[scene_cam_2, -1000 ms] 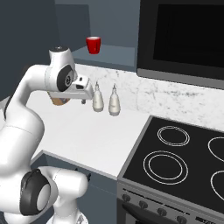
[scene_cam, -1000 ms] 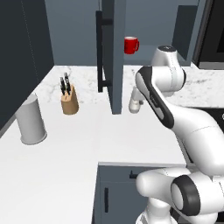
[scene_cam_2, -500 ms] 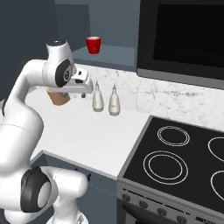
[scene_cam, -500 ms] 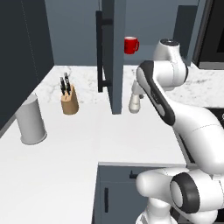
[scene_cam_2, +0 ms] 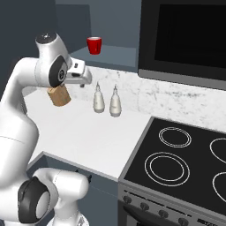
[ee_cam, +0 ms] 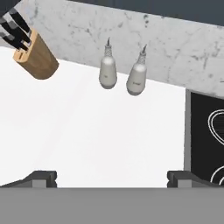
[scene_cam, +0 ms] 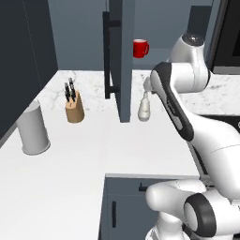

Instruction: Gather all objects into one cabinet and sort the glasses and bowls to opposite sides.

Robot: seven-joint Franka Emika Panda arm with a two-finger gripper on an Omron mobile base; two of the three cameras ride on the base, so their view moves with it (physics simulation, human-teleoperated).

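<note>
Red mug (scene_cam: 140, 48) stands on the inner shelf of the slate wall cabinet (scene_cam: 119, 56), whose door hangs open. Gripper (ee_cam: 111, 177), fingers spread wide and holding nothing, is raised over the white counter (ee_cam: 87, 140), facing two soap bottles (ee_cam: 108, 72) and a knife block (ee_cam: 35, 54).

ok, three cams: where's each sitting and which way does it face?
Left base view: behind-left of the arm, facing the open slate blue-grey wall cabinet and glossy red mug; white arm at right.
Right base view: behind-right, facing the black stovetop; arm at left.
Hand view: on the hand, looking down at the white counter; pincer tips at the bottom.
All share the wooden knife block.
</note>
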